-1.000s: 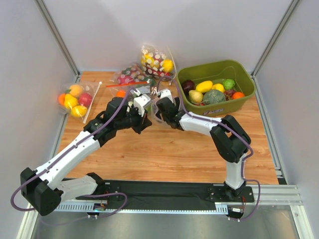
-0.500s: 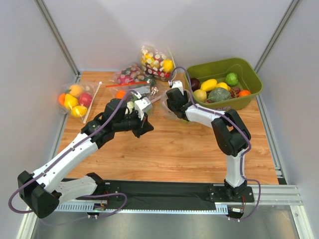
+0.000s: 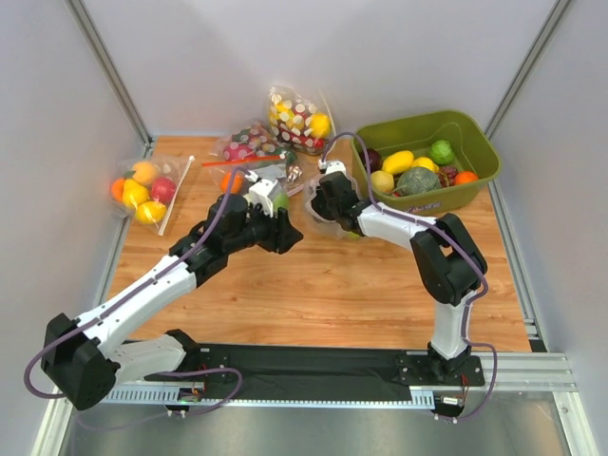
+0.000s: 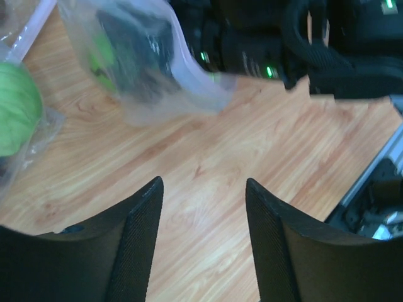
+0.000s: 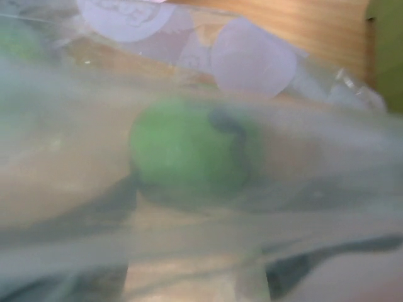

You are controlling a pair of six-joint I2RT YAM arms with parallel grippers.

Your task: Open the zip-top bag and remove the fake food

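Note:
The zip-top bag (image 3: 321,217) is clear and crinkled, and it drapes round my right gripper (image 3: 334,211) left of the bin. In the right wrist view its plastic (image 5: 302,138) covers the lens. Through it I see a round green piece of fake food (image 5: 189,154), and the right gripper (image 5: 195,207) has its dim fingers on either side of that piece. My left gripper (image 4: 204,189) hangs open over bare wood with nothing between its fingers, just short of the bag (image 4: 157,88). Another green fruit (image 4: 16,110) lies in plastic to its left.
A green bin (image 3: 427,204) of fake food stands at the back right. At the back are a polka-dotted bag (image 3: 296,116) and a bag with a red zip strip (image 3: 249,152). A third bag of fruit (image 3: 142,188) lies at the far left.
My left gripper has opened and moved a little right. The right gripper has narrowed.

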